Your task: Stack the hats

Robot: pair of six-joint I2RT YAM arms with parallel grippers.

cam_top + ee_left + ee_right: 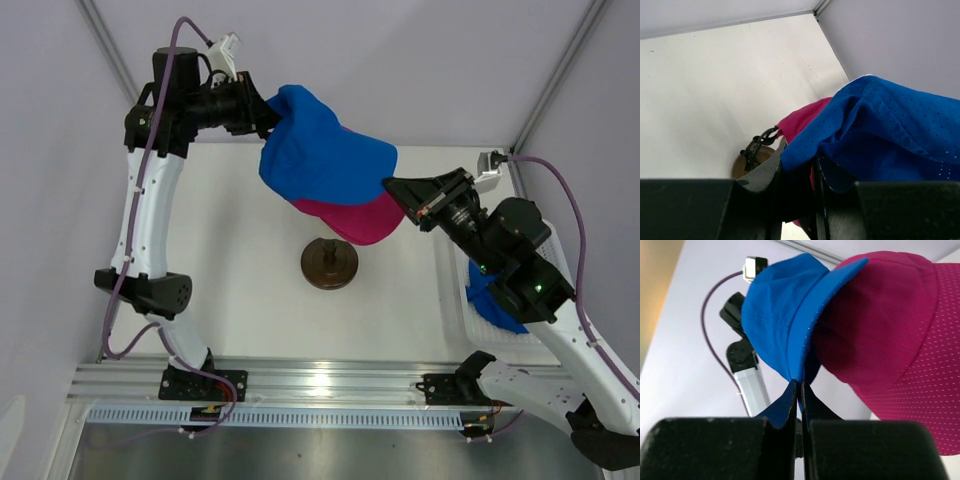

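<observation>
Above the stand [329,264], I see left gripper [270,118] and right gripper [389,185] each pinching blue cap [320,150] covering pink cap [362,224].

I see my right pincer [800,390] clamped tight on the brim edge of the blue cap [775,320], pink cap [890,340] pressed against it on the right, left arm [747,375] behind.

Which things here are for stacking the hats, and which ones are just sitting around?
For the job:
- top blue cap, pinched by the left gripper and the right gripper
- pink cap under it
- second blue cap, lying by the right arm
- dark round stand

Just sitting there:
- white tray under the second blue cap
</observation>
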